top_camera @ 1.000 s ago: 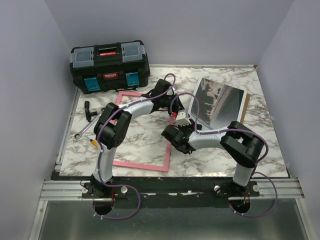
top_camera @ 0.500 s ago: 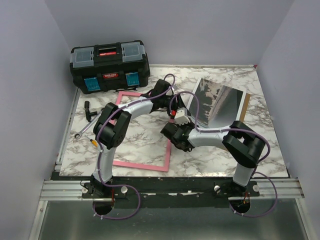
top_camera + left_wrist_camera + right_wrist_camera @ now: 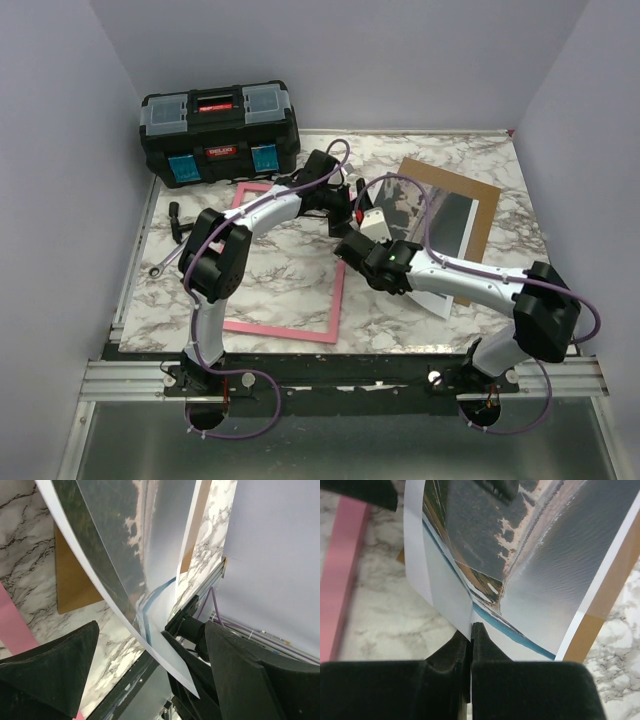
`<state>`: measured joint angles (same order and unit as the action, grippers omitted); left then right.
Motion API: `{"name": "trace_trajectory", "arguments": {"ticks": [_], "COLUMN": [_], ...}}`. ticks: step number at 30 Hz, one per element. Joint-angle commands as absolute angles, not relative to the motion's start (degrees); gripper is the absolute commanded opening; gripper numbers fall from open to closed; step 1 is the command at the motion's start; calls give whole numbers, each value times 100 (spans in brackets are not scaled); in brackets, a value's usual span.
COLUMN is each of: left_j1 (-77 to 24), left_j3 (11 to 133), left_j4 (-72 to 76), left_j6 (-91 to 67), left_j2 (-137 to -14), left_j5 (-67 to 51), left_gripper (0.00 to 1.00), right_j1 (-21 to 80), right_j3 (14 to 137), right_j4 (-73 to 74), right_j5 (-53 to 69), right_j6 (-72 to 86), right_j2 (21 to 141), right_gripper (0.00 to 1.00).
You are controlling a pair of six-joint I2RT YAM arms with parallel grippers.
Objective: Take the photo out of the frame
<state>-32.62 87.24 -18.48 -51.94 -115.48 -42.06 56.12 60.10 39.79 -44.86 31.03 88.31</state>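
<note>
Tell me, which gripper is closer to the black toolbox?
Left. The left gripper is open, in front and right of the toolbox; the right gripper, shut on the photo, is farther off.

We see our right fingers [image 3: 487, 652] pressed together on the white lower edge of the photo [image 3: 545, 565], which bends at the pinch. Beneath it a brown board [image 3: 585, 640] lies on the marble bench [image 3: 385, 610], and the pink frame [image 3: 342, 575] runs along the left

My left claw [image 3: 150, 652] is opening off the photo [image 3: 445, 225], while my right claw [image 3: 471, 630] is pinching its edge and lifting it.
</note>
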Motion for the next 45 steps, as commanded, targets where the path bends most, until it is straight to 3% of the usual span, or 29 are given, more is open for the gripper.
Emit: {"name": "trace_trajectory", "arguments": {"ticks": [1, 13, 24, 30, 45], "left_j1": [-3266, -3294, -3288, -3280, -3233], "left_j3": [9019, 9198, 9727, 10594, 10700], "left_j4": [-2201, -1998, -1855, -2798, -2889], "left_j6": [-4900, -4902, -5158, -4702, -4686], "left_j2": [-11473, -11585, -12126, -12528, -12359], "left_j5": [-4347, -4344, -4640, -4525, -4355], "left_gripper": [89, 89, 90, 89, 89], "right_j1": [5669, 5671, 5669, 5669, 5672], "right_j3": [5884, 5618, 5474, 5511, 6240], "right_j4": [4292, 4230, 3667, 3555, 3807], "right_j5": [-3624, -3940, -2421, -2158, -1542], "right_j6": [3067, 3103, 2485, 2461, 2242], "right_j2": [8290, 8210, 7730, 7518, 7014], "right_gripper": [1, 1, 0, 1, 1]}}
